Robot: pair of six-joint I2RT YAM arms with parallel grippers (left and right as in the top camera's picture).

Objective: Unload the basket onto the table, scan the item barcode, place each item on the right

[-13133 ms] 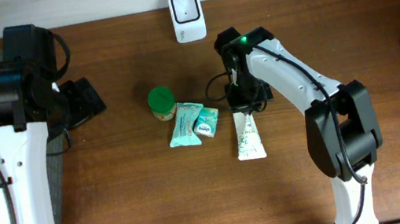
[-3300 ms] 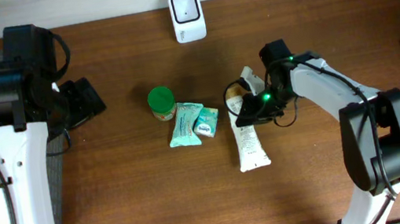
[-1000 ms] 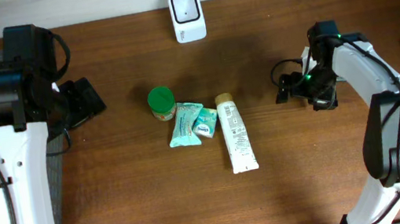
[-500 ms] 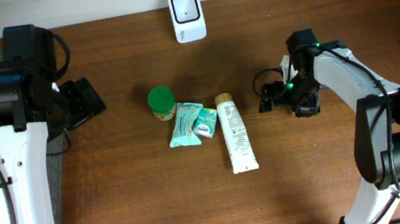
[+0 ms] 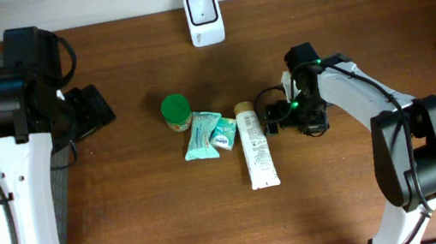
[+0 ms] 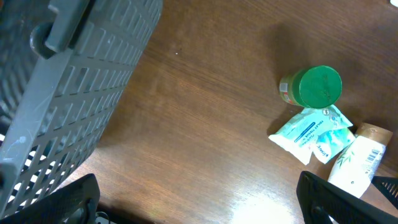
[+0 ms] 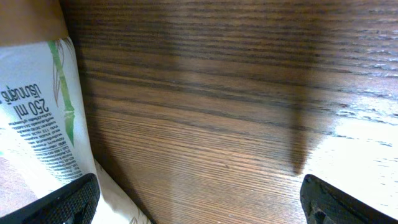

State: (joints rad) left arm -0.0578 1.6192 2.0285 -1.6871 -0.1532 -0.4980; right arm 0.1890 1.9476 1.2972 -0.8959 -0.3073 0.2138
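Tube: the white plastic tube with tan cap [image 5: 258,152] is laid flat mid-frame.
Right gripper [image 5: 273,116]: fingers are spread wide beside the cap, likely for a grab.
Left gripper [image 5: 93,108]: fingers are spread, nothing is held, far left.

Just ahead of my right claw [image 5: 272,117]: one white tube [image 5: 258,152]. Beyond the tube: two teal packets [image 5: 201,135], one green-lidded jar [image 5: 176,111]. Off to the claw's side: one barcode scanner [image 5: 204,17].
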